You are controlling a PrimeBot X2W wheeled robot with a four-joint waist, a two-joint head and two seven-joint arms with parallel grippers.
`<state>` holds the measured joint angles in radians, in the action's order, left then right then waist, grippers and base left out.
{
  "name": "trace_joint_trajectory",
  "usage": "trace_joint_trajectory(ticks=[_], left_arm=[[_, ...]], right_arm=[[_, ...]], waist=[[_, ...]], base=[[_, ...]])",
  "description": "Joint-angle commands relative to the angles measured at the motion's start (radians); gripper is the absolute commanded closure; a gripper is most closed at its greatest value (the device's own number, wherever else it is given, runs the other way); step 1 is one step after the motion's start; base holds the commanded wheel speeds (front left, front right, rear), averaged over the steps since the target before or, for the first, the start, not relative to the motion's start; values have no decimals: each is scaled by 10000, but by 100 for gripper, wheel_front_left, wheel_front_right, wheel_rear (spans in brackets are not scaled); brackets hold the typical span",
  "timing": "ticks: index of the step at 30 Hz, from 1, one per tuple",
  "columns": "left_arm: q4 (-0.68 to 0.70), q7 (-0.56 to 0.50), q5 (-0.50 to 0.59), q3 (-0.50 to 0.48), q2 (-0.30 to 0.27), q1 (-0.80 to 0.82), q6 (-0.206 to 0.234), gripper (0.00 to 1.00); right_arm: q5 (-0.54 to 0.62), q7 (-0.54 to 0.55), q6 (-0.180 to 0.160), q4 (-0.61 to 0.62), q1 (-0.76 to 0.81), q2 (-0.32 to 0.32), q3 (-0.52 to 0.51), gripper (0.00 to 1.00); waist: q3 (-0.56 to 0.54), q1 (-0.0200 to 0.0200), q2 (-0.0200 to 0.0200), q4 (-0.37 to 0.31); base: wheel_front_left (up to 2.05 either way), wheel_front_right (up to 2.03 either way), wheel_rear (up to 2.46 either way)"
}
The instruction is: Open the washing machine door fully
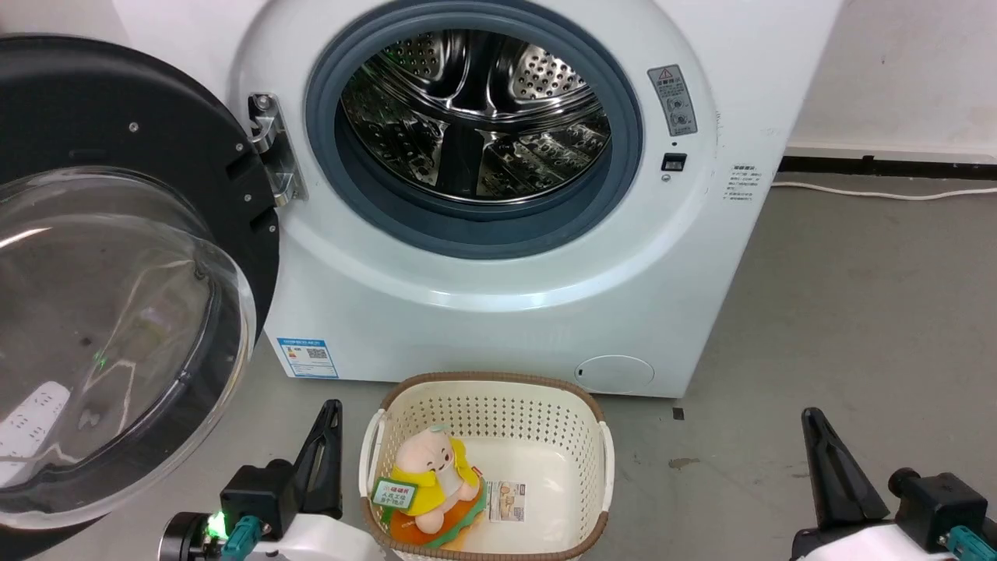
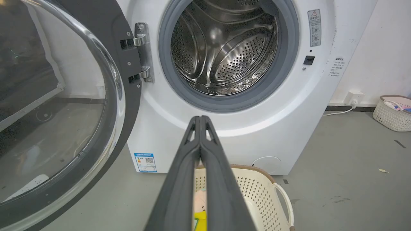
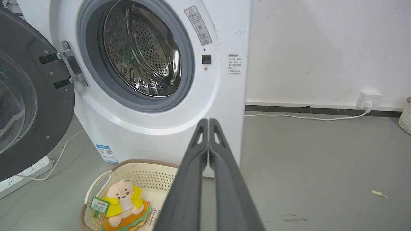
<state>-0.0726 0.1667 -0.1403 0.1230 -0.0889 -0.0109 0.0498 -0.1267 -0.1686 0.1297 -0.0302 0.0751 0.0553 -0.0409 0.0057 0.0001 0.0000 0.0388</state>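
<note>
Head view, nearest first: my left gripper (image 1: pixel 333 409) sits at the lower left and my right gripper (image 1: pixel 812 414) at the lower right. In both wrist views the long dark fingers are pressed together tip to tip, pinching nothing.

Between the grippers, on the grey floor, stands a cream perforated basket (image 1: pixel 498 411) with a brown rim. In it lies a plush toy (image 1: pixel 431 475) in a yellow jacket with a green tag, resting on an orange-and-green cushion. A small printed packet (image 1: pixel 506 501) lies flat beside it on the basket's bottom.

Just behind the basket is the washing machine (image 1: pixel 498 312), with a blue label (image 1: pixel 308 357) low on its left and a round filter cap (image 1: pixel 615 374) low on its right. Its grey-ringed opening shows the steel drum (image 1: pixel 475 117), with shiny perforated walls.

The washing machine door (image 1: pixel 117 296) is swung out to the left of the opening on its metal hinge (image 1: pixel 273 148), its glass bowl bulging toward me.

Farther off, in the left wrist view, a second basket (image 2: pixel 393 112) stands by the white wall. It holds pink and blue items that I cannot identify.
</note>
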Motion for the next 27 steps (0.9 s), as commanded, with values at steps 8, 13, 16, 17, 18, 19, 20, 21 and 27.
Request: trace_joint_trajectory(ticks=[8, 13, 16, 17, 18, 19, 20, 21, 27], left_arm=[[117, -224, 228, -160, 54, 46, -75, 100], [160, -326, 311, -235, 78, 51, -104, 100], [186, -388, 361, -281, 92, 53, -123, 100], [194, -408, 377, -296, 97, 54, -128, 100], [203, -428, 394, -311, 101, 55, -134, 100], [211, -448, 411, -326, 106, 56, -140, 100], [220, -469, 427, -341, 111, 57, -146, 100], [220, -469, 427, -341, 111, 57, -146, 100], [272, -592, 527, -432, 139, 62, -182, 100]], right_arm=[[225, 235, 4, 70, -170, -22, 70, 100], [299, 337, 5, 86, -211, -24, 94, 100], [343, 399, 5, 96, -236, -25, 108, 100], [358, 419, 5, 99, -244, -26, 113, 100], [372, 440, 5, 103, -252, -26, 118, 100], [387, 460, 5, 106, -260, -27, 123, 100], [402, 481, 5, 109, -268, -27, 127, 100], [402, 481, 5, 109, -268, -27, 127, 100], [490, 604, 6, 129, -318, -29, 156, 100]], waist=[[-7, -1, 0, -44], [-10, -1, 0, -68], [-12, -1, 0, -83], [-13, -1, 0, -88], [-14, -1, 0, -92], [-14, -1, 0, -97], [-15, -1, 0, -102], [-15, -1, 0, -102], [-19, -1, 0, -132]], base=[[0, 0, 0], [0, 0, 0], [0, 0, 0], [0, 0, 0], [0, 0, 0], [0, 0, 0], [0, 0, 0], [0, 0, 0], [0, 0, 0]])
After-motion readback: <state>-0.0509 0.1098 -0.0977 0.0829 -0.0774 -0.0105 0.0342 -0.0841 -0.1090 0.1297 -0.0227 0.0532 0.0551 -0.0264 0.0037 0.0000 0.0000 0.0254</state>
